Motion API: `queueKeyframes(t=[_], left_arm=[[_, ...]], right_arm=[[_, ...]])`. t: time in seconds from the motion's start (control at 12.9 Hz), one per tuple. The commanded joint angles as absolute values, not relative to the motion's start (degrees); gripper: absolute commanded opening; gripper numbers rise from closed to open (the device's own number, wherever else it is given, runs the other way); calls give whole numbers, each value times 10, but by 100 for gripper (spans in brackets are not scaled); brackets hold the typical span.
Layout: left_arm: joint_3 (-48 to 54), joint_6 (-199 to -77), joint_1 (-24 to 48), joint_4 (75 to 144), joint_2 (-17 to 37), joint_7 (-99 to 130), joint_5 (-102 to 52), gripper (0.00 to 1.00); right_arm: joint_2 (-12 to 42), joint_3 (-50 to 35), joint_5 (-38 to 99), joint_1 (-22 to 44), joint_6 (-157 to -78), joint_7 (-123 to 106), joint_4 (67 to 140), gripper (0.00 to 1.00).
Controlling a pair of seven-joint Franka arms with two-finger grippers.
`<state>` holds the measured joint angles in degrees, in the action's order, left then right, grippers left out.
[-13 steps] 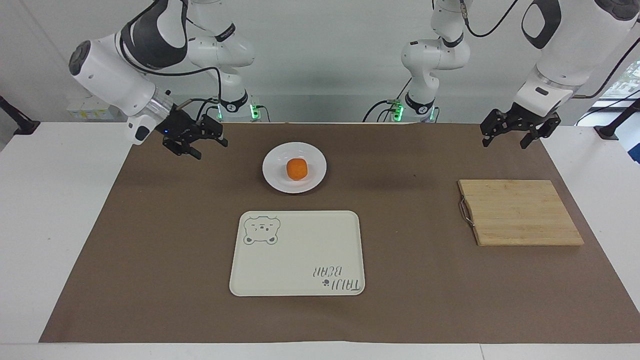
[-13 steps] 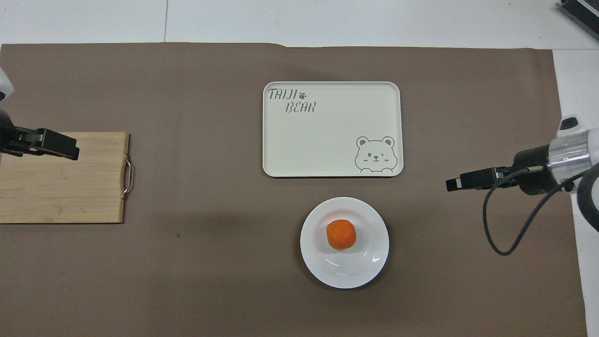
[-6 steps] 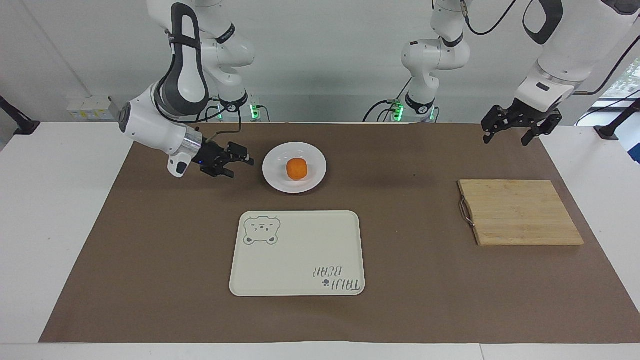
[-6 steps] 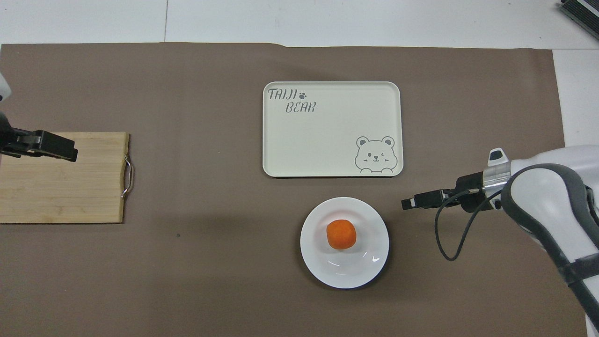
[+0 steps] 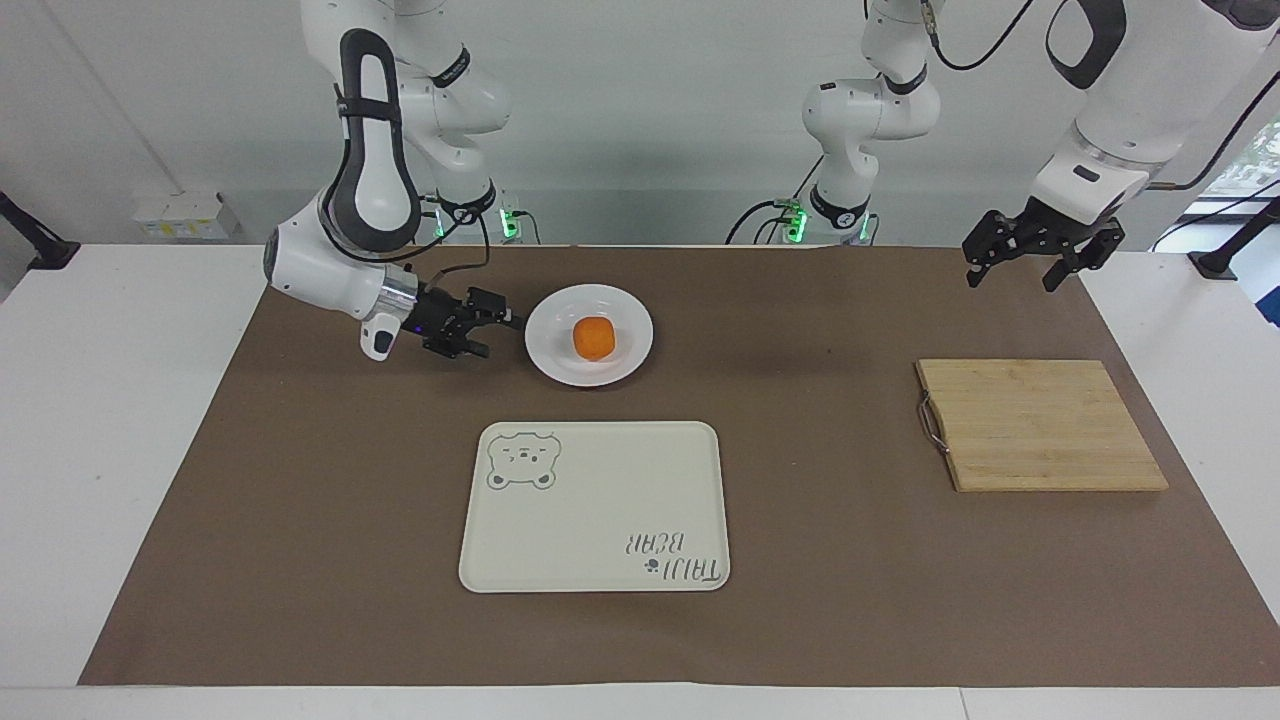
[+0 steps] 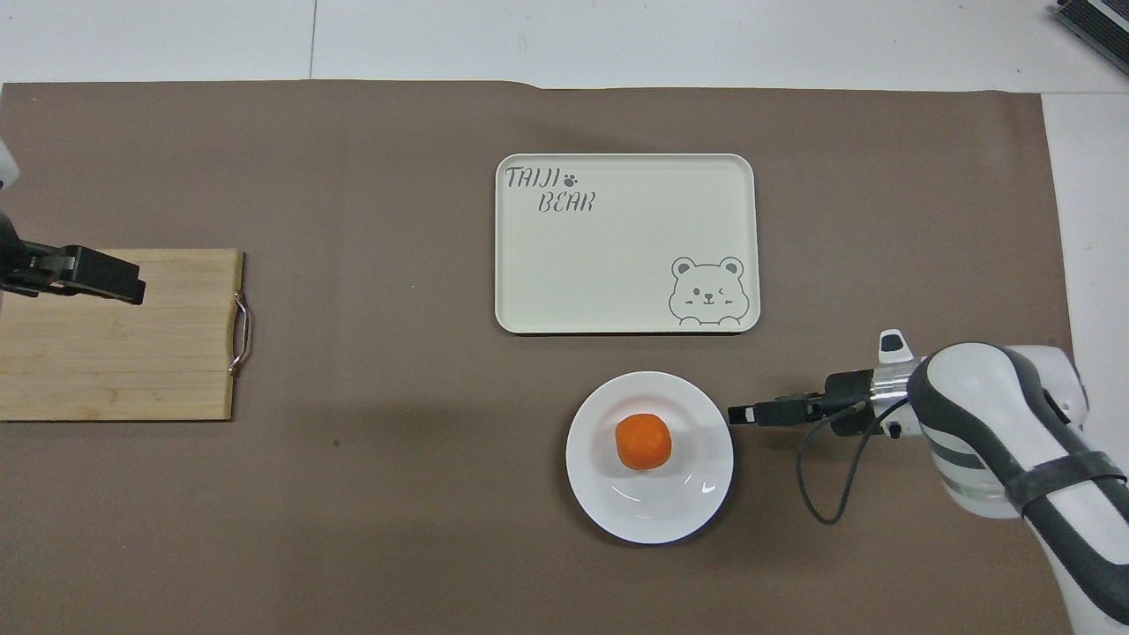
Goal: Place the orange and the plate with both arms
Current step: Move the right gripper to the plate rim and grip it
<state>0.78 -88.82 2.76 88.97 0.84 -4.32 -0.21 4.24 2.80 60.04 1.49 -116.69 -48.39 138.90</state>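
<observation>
The orange (image 5: 594, 338) sits in the middle of the white plate (image 5: 622, 362), which stands on the brown mat, nearer to the robots than the tray. My right gripper (image 5: 504, 337) is low over the mat, slanting down and open, its fingertips just short of the plate's rim on the right arm's side. In the overhead view the right gripper (image 6: 734, 413) almost meets the plate (image 6: 654, 513) holding the orange (image 6: 643, 441). My left gripper (image 5: 1010, 283) is open and empty, raised and waiting over the mat's corner at the left arm's end; from overhead the left gripper (image 6: 132, 282) covers the board.
A cream rectangular tray (image 5: 600, 500) with a bear print lies mid-table, farther from the robots than the plate (image 6: 617, 265). A wooden cutting board (image 5: 1040, 425) with a metal handle lies at the left arm's end (image 6: 115, 353).
My right arm swung down and toward the plate, bringing its gripper from high over the mat's edge to just beside the rim. The left gripper barely moved. Plate and orange stayed put.
</observation>
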Motion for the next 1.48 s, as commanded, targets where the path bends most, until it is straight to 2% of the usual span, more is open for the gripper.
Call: queueKeyframes(t=[0.0,0.7,0.78,1.01,1.09,1.32,1.4], left_arm=[[11,-885,24,897,2,-49,8,100],[11,-885,23,897,2,-49,8,100],[11,-885,24,897,2,-48,8,100],[11,-885,23,897,2,-48,8,100],[11,-885,23,897,2,-49,8,100],[11,-885,24,897,2,-49,8,100],[11,-885,24,897,2,-49,8,100]], right_arm=[[34,28,642,40,-1191,-504,1409,100],[16,25,700,62,-1194,-504,1452,99],[16,25,700,62,-1194,-504,1452,80],[17,26,700,62,-1198,-500,1452,48],[17,26,700,62,-1213,-499,1452,42],[18,26,700,64,-1218,-499,1453,36],[18,26,700,64,-1219,-499,1453,29]])
